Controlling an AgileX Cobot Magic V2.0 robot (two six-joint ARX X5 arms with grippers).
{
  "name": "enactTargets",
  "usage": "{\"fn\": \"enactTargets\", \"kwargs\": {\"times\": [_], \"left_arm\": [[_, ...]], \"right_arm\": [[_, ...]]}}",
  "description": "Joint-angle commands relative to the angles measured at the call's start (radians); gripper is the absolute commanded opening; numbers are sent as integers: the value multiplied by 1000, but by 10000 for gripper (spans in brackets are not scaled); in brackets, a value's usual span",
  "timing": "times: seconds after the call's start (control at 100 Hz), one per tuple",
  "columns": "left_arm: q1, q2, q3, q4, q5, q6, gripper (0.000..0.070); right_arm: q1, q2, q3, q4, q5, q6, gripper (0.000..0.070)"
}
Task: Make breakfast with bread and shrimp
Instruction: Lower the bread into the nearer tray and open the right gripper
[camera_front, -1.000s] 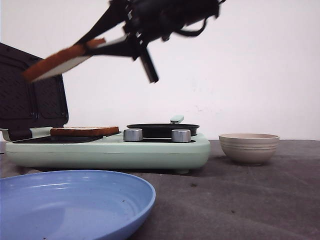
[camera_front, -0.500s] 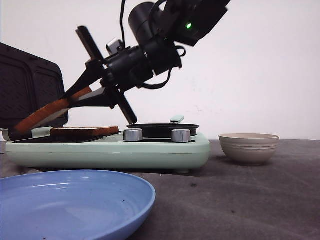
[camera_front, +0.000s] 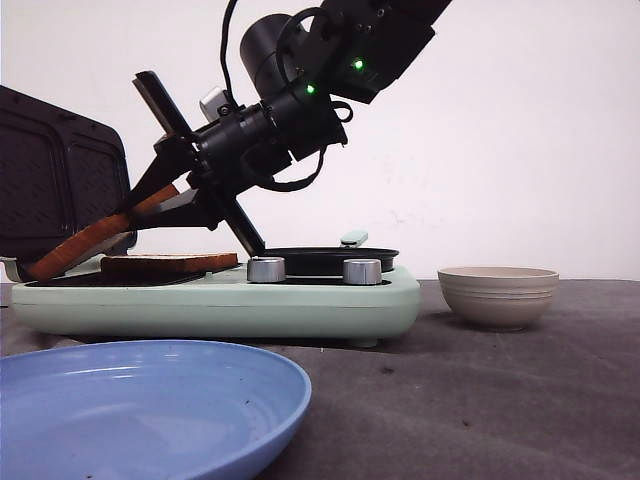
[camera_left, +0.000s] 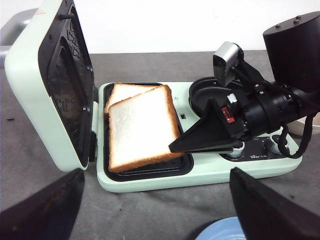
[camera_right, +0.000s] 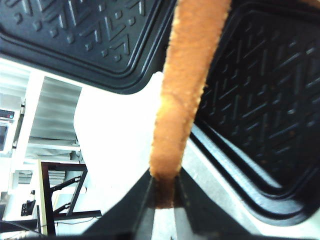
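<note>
The right gripper (camera_front: 150, 200) pinches a slice of bread (camera_left: 141, 127) by its crust edge, holding it tilted with its far-left end low over the sandwich maker (camera_front: 215, 300). A second slice (camera_front: 168, 263) lies flat on the lower grill plate, partly under the held one. The lid (camera_left: 52, 85) stands open on the left. The left gripper's fingers (camera_left: 42, 210) are spread apart, holding nothing.

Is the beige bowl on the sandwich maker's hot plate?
No. The beige bowl sits on the table, right of the sandwich maker, apart from it.
</note>
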Motion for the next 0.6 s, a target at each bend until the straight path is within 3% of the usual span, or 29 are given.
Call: {"fn": "enactTargets", "kwargs": {"times": [0.0, 0.03, 0.12, 0.16, 0.59], "left_arm": [[-3, 3, 8, 13, -3, 8, 516], [-3, 3, 8, 13, -3, 8, 516], [-3, 3, 8, 13, -3, 8, 516], [-3, 3, 8, 13, -3, 8, 516], [-3, 3, 8, 13, -3, 8, 516]], "right_arm": [[13, 29, 26, 8, 1, -17, 13], [14, 29, 26, 7, 5, -18, 59], [20, 29, 26, -5, 30, -26, 325], [21, 29, 26, -10, 34, -28, 380], [13, 14, 27, -162, 130, -155, 423]]}}
